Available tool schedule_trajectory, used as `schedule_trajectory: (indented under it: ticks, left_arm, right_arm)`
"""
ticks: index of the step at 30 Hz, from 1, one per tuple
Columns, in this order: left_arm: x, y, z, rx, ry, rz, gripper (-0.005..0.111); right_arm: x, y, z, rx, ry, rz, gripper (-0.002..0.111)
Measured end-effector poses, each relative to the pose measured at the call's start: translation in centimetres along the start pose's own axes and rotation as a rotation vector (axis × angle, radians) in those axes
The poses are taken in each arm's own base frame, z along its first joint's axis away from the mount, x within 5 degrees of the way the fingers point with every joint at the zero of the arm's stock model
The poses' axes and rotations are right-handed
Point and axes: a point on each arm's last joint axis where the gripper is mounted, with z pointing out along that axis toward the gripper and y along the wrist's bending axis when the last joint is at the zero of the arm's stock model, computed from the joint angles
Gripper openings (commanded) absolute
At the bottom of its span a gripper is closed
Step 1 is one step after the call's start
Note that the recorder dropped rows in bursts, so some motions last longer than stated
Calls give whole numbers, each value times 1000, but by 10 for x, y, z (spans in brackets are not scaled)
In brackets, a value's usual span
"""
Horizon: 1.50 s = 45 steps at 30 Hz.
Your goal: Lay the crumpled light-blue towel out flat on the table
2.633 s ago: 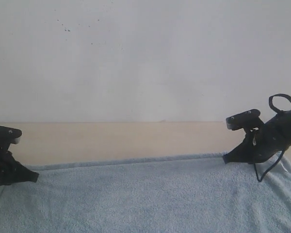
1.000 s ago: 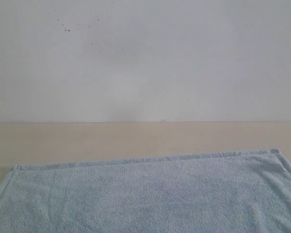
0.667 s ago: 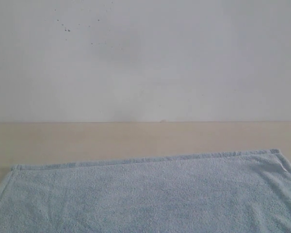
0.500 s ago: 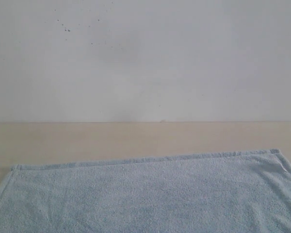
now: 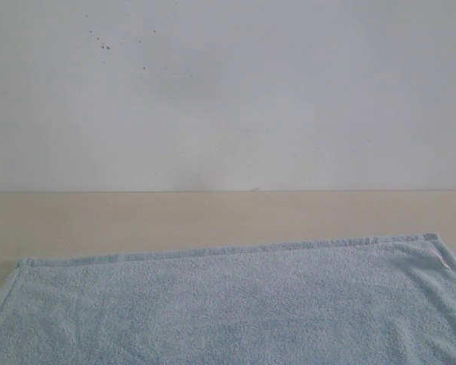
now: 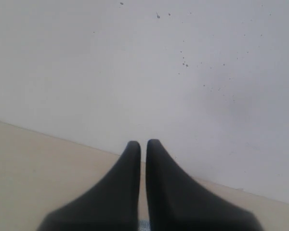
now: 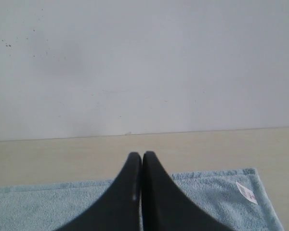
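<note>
The light-blue towel [image 5: 235, 304] lies flat and smooth on the beige table [image 5: 213, 217], its hemmed far edge running from left to right. Neither gripper shows in the exterior view. In the right wrist view the towel [image 7: 207, 197] lies below my right gripper [image 7: 142, 154], whose black fingers are pressed together and hold nothing. A white label [image 7: 246, 192] sits near the towel's corner. My left gripper [image 6: 143, 142] is shut and empty above the table [image 6: 38, 168]; only a sliver of towel [image 6: 144, 225] shows between its fingers.
A white wall [image 5: 228, 91] with a few dark specks rises behind the table. A strip of bare table lies between the towel's far hem and the wall.
Both grippers, earlier at the towel's far corners, have left the exterior view. The towel has lain flat and still over the last second.
</note>
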Motion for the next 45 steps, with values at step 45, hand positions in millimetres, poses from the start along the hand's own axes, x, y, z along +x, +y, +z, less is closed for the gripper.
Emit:
schedule_trajectory:
  ticks: [45]
  left_arm:
    - [0,0,0,0,0,0,4]
  right_arm:
    - [105,-18,-34,-66,-45,-264,0]
